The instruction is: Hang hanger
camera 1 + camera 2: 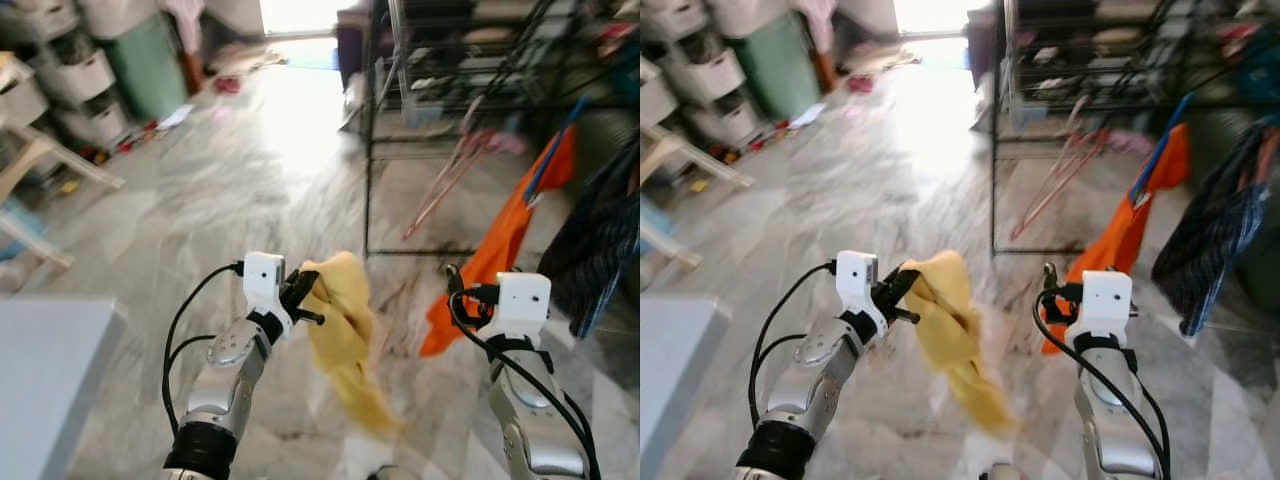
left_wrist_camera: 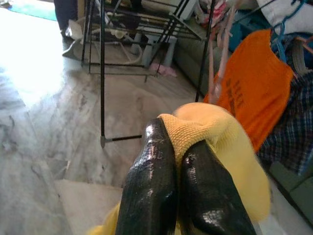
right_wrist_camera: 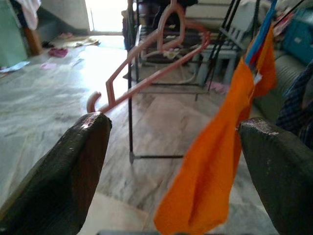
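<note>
Left wrist view puts us right at our left end effector (image 2: 178, 166): its two glossy black fingers are clenched on a fold of yellow cloth (image 2: 215, 132), a soft, coarse-knit fabric with a ribbed hem that bulges over the fingertips. From the head camera the same cloth (image 1: 345, 335) droops limp below the left end effector (image 1: 300, 295) toward the floor.

Our right end effector (image 3: 176, 171) is released, its dull rubbery fingers spread wide with nothing between them. Between them we look out at an orange garment (image 3: 220, 156), thin and smooth, hanging in a long pointed drape from a blue hanger (image 3: 261, 32). Beyond it a pink hanger (image 3: 156, 63), slim plastic with a hooked top and curled ends, leans tilted against the black wire rack (image 3: 131, 98).

Outward, the rack (image 1: 450, 100) is a thin-rod frame with clutter on its shelves, standing on a polished grey marble floor (image 1: 250, 180) with strong glare from a doorway. A dark plaid garment (image 1: 605, 240) hangs just beside the orange one. White drawers (image 1: 75, 80) stand along the far left wall, and the corner of a pale worktop (image 1: 50, 370) is near our left arm.

We judge the task barely begun. No hanger is in our grip and the yellow cloth is not on one. We still have to close in on the rack, take up a hanger, and hook it on a rail.
</note>
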`<state>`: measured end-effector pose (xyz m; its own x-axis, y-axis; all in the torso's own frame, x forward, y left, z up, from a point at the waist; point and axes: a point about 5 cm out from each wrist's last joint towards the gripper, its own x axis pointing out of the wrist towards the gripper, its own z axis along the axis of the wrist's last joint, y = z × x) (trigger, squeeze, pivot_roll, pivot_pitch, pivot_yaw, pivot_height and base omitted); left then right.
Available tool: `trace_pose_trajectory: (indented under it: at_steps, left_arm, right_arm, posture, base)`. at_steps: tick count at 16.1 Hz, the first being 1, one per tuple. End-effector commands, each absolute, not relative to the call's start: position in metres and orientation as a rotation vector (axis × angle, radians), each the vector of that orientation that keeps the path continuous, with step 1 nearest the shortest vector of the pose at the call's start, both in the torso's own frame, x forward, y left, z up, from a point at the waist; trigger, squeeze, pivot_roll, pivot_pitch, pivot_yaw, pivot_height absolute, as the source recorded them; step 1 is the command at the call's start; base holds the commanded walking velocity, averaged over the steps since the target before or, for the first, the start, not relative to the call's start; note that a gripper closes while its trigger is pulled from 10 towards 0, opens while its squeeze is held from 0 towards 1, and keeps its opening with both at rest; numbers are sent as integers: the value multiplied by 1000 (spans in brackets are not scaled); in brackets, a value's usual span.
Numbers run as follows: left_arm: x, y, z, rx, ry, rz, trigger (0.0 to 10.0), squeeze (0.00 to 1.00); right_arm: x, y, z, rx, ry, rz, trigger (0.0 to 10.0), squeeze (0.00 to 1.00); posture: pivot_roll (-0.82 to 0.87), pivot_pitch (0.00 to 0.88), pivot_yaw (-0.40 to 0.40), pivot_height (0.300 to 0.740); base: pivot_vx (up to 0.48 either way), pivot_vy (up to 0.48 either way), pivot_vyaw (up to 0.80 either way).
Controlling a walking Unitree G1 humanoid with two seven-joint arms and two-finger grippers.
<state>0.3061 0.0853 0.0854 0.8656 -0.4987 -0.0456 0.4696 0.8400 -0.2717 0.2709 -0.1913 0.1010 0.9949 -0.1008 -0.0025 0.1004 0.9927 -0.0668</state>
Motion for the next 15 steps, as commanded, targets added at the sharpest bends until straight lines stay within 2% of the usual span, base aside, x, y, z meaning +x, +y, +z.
trace_pose_trajectory:
  at_steps: [1, 5, 8, 10, 14, 15]
  left_arm:
    - [309, 97, 90, -240, 86, -486, 10000, 0]
    - [308, 93, 89, -239, 93, -493, 10000, 0]
    - [307, 91, 87, -236, 105, -489, 10000, 0]
    - [306, 89, 86, -236, 116, -487, 10000, 0]
    - [305, 88, 86, -251, 111, -492, 10000, 0]
    - [304, 88, 87, -253, 107, -495, 10000, 0]
  right_arm:
    - [272, -183, 102, -45, -2, -86, 10000, 0]
    - [272, -184, 103, -45, -2, -90, 10000, 0]
    - [272, -185, 103, -47, -1, -93, 10000, 0]
    - [271, -185, 103, -48, -1, -97, 10000, 0]
    - [271, -184, 103, -53, 1, -98, 10000, 0]
    - [272, -184, 103, -55, 1, -98, 10000, 0]
  posture:
    - [-107, 107, 36, 740]
    - [-110, 109, 33, 740]
    - [-111, 113, 34, 740]
    - [-112, 120, 35, 740]
    - [-112, 122, 34, 740]
    - [-112, 121, 33, 740]
  base:
    - [356, 322, 0]
    - [372, 304, -427]
    - [321, 0, -800]
    - [0, 0, -600]
    - [0, 0, 0]
    - [0, -428, 0]
